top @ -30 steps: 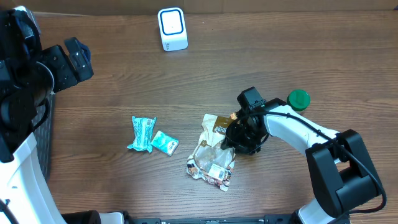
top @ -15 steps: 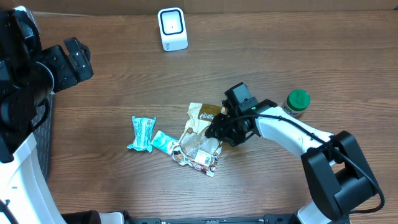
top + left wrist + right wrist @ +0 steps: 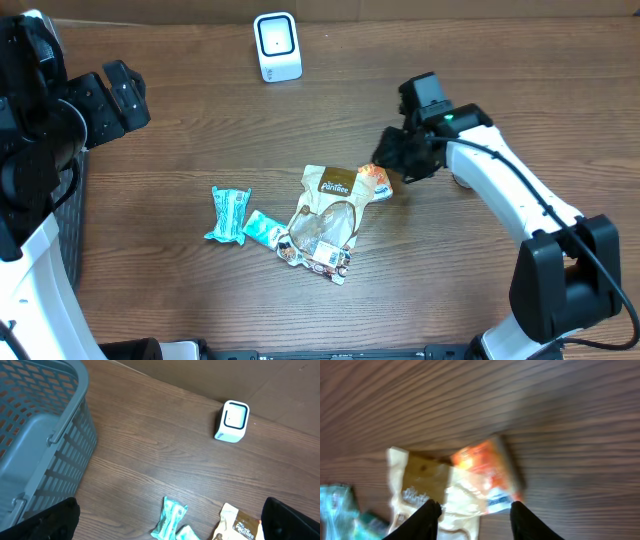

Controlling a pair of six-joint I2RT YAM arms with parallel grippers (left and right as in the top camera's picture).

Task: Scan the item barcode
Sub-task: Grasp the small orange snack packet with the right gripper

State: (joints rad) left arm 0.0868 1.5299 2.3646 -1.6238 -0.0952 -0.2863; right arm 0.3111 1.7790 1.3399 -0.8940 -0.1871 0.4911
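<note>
A cream and brown snack pouch (image 3: 325,212) lies flat mid-table, barcode label near its lower end. A small orange packet (image 3: 376,182) rests against its upper right corner. The white scanner (image 3: 277,46) stands at the far edge. My right gripper (image 3: 395,157) hovers up and right of the orange packet, open and holding nothing. In the blurred right wrist view its fingers (image 3: 427,519) straddle the pouch (image 3: 422,485) and orange packet (image 3: 487,467) from above. My left gripper (image 3: 118,94) is raised at the far left, wide open and empty; its wrist view shows the scanner (image 3: 231,421).
Two teal wrapped packets (image 3: 230,213) (image 3: 265,230) lie left of the pouch. A grey plastic basket (image 3: 45,435) stands at the table's left edge under the left arm. The right arm (image 3: 500,190) reaches in from the lower right.
The right gripper dragged the pouch leftward, then let go and rose up to the right. The orange packet now shows beside the pouch. The green-lidded jar is now covered by the right arm.
</note>
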